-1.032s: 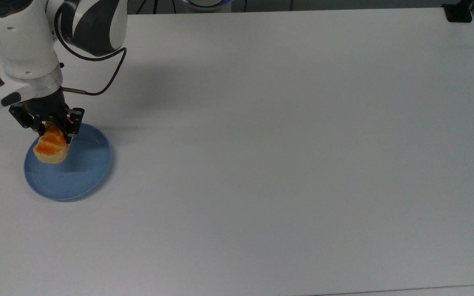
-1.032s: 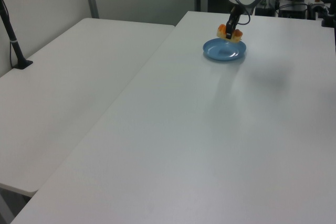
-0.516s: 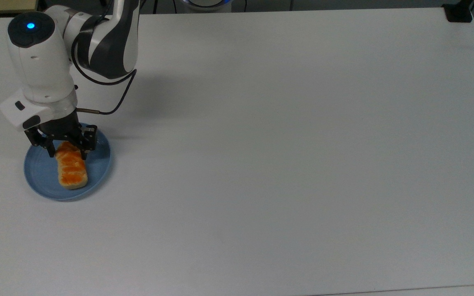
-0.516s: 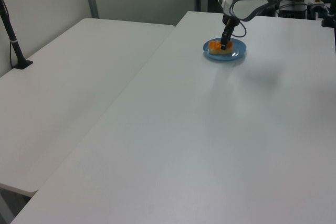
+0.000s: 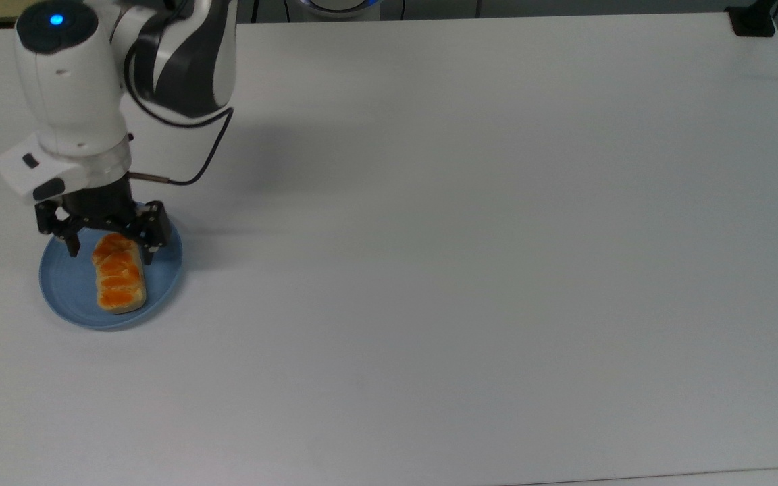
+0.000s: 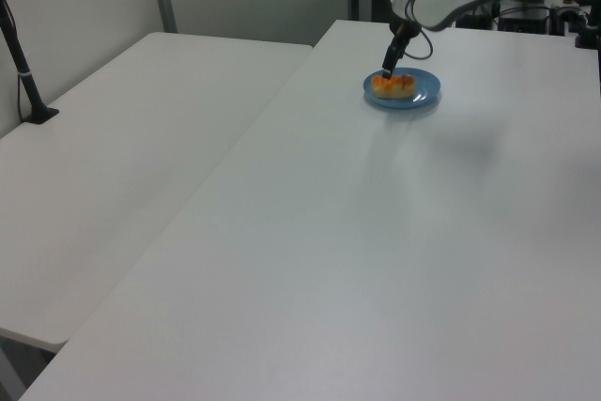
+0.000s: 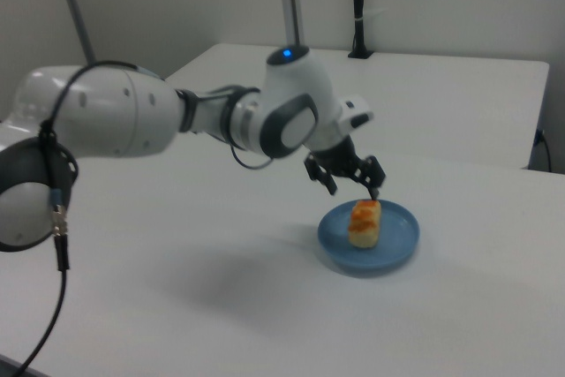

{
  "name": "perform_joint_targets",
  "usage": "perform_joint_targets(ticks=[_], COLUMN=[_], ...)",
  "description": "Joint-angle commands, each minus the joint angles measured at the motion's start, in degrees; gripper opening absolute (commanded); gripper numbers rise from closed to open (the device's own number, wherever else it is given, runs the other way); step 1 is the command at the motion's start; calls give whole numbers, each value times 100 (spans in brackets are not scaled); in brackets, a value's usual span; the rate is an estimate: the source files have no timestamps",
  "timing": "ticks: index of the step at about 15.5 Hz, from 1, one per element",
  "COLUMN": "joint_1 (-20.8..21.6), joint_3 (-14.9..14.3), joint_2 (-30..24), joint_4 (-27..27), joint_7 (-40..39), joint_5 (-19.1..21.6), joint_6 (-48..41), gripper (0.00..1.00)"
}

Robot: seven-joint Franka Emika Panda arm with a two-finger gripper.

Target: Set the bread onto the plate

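Note:
The bread (image 5: pixel 119 273), a pale loaf with an orange segmented top, lies flat on the light-blue plate (image 5: pixel 71 297) at the top view's left. It also sits on the plate (image 7: pixel 397 240) in the right view, bread (image 7: pixel 364 222) upright on its base. My gripper (image 5: pixel 111 254) hangs open just above the bread's far end, one finger (image 5: pixel 73 244) on each side and clear of it. In the left view the gripper (image 6: pixel 386 71) is above the bread (image 6: pixel 392 87) on the plate (image 6: pixel 424 93).
The white table (image 5: pixel 470 236) stretches bare to the top view's right. A black clamp base (image 5: pixel 752 21) sits at its far right corner. A second white table (image 6: pixel 122 138) with a black post (image 6: pixel 23 68) stands to the left view's left.
The bread was held tilted over the plate, then laid flat on it. The gripper has since opened wider and moved slightly sideways.

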Motion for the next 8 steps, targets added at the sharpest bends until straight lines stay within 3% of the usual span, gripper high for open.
perform_joint_targets(ticks=[1, 4, 8], joint_1=[468, 854, 1478], joint_3=[27, 71, 71], joint_2=[-831, -1358, -2184], joint_4=[-183, -191, -305], joint_7=[798, 1493, 1819], joint_5=[55, 64, 73], joint_6=[-1021, -1865, -3183], gripper=[100, 100, 100])
